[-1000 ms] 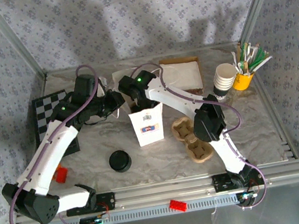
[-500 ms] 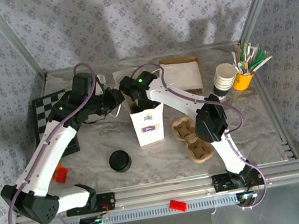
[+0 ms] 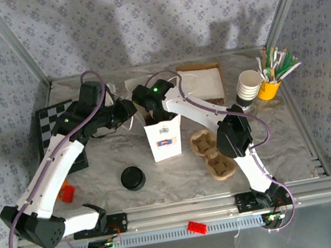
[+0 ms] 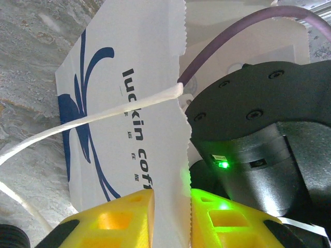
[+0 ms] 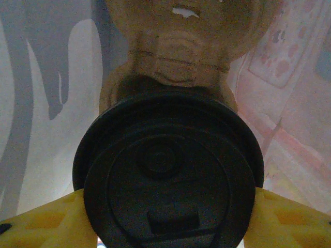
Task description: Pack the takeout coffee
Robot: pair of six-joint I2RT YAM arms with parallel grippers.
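Observation:
The takeout coffee shows its dark round lid from above in the right wrist view, and my right gripper is shut on it, a yellow finger on each side. It hangs inside the white paper bag, over a brown moulded cardboard piece at the bag's bottom. In the top view my right gripper reaches into the bag's mouth. My left gripper is part open around the bag's serrated rim; its yellow fingers flank the paper.
A cardboard cup carrier lies right of the bag. A loose black lid sits front left. A stack of white cups and a yellow cup of stirrers stand back right. A chessboard and red block lie left.
My left arm has barely moved at the bag's rim. The right arm and the bag have barely moved.

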